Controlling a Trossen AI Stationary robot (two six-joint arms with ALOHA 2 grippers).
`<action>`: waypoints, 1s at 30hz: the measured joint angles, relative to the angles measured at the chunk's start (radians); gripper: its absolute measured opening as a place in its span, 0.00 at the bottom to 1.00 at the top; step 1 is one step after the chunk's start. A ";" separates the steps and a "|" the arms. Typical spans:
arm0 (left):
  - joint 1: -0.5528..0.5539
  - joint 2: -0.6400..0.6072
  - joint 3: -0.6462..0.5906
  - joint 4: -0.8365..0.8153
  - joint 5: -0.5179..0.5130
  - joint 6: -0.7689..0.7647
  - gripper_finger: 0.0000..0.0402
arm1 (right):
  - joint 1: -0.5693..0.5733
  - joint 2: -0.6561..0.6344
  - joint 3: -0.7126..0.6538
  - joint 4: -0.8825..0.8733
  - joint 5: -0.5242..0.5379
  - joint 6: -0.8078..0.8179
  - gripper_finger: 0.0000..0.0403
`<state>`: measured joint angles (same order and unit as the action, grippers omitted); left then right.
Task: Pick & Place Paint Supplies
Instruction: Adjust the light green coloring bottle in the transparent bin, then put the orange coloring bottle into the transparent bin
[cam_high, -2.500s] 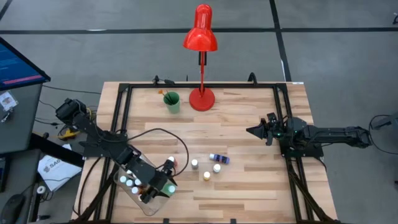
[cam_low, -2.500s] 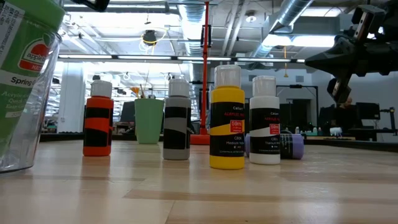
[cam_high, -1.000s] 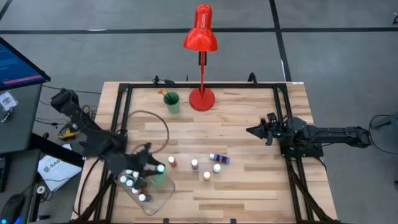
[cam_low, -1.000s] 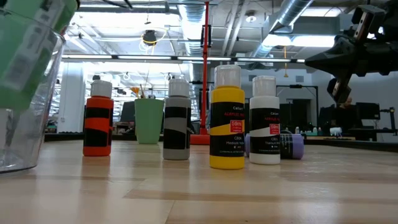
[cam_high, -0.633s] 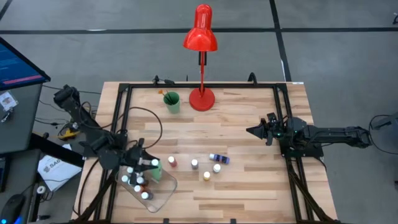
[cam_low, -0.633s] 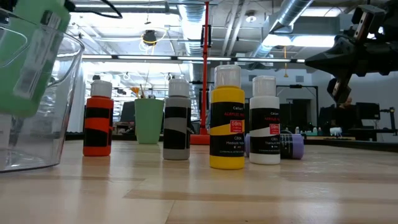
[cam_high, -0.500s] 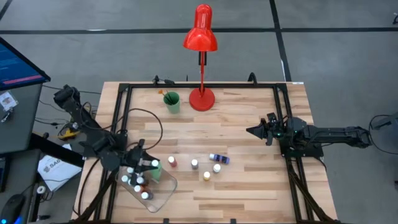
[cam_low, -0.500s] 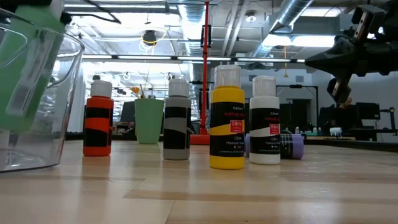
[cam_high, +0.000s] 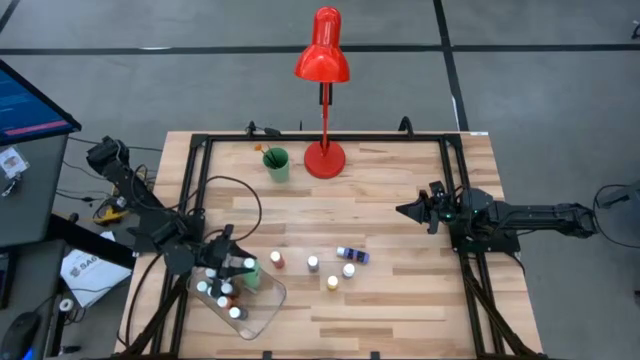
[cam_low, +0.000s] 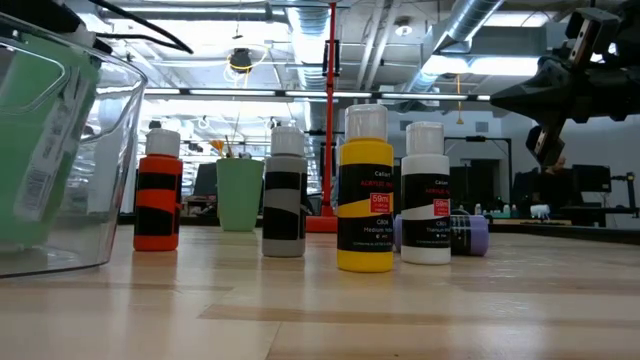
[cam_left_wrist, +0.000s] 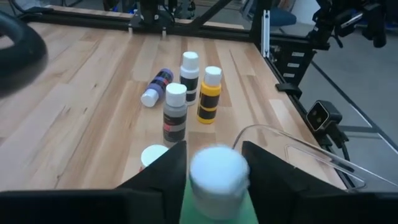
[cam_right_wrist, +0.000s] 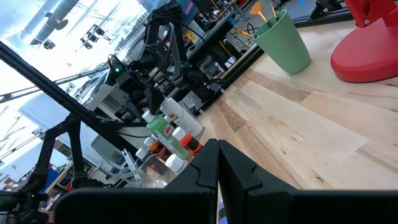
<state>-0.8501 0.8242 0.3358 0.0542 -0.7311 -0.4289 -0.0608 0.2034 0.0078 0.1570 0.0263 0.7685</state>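
Note:
My left gripper (cam_high: 236, 268) is partly open around the large green bottle (cam_low: 40, 150), whose white cap (cam_left_wrist: 217, 169) shows between its fingers. The bottle leans inside the clear tray (cam_high: 262, 308), which holds several small bottles (cam_high: 216, 291). On the table stand an orange bottle (cam_low: 158, 190), a grey one (cam_low: 284, 195), a yellow one (cam_low: 365, 195) and a white one (cam_low: 425, 195). A purple bottle (cam_high: 352, 255) lies on its side. My right gripper (cam_high: 402, 211) waits shut above the table's right part. My left gripper is around the green bottle at its top, one finger (cam_left_wrist: 169, 174) on each side of the white cap (cam_left_wrist: 194, 171). The fingers come slanting down from the table's left. The bottle is tilted, its body inside the clear tray; I cannot tell whether its base rests there.
A green cup (cam_high: 276, 163) with brushes and a red lamp (cam_high: 323, 150) stand at the far edge. A black frame (cam_high: 200, 190) runs along the table's sides. Bare wood lies between the bottles and my right arm.
My left gripper has moved across the clear tray with the green bottle, which has gone from above the rim down inside the tray, still tilted. In the low view the tray's wall has shifted a little toward the table's right.

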 joint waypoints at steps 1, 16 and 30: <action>0.000 0.000 -0.001 0.001 0.001 0.000 0.37 | 0.000 0.000 0.000 0.000 0.000 0.000 0.00; 0.000 0.000 0.011 -0.010 0.006 0.016 0.48 | 0.000 0.000 0.000 0.000 0.000 0.000 0.00; 0.038 0.002 0.191 -0.016 0.008 0.190 0.53 | 0.000 0.000 0.000 0.000 0.000 0.000 0.00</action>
<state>-0.8121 0.8257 0.5272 0.0383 -0.7228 -0.2386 -0.0605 0.2035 0.0075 0.1570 0.0262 0.7685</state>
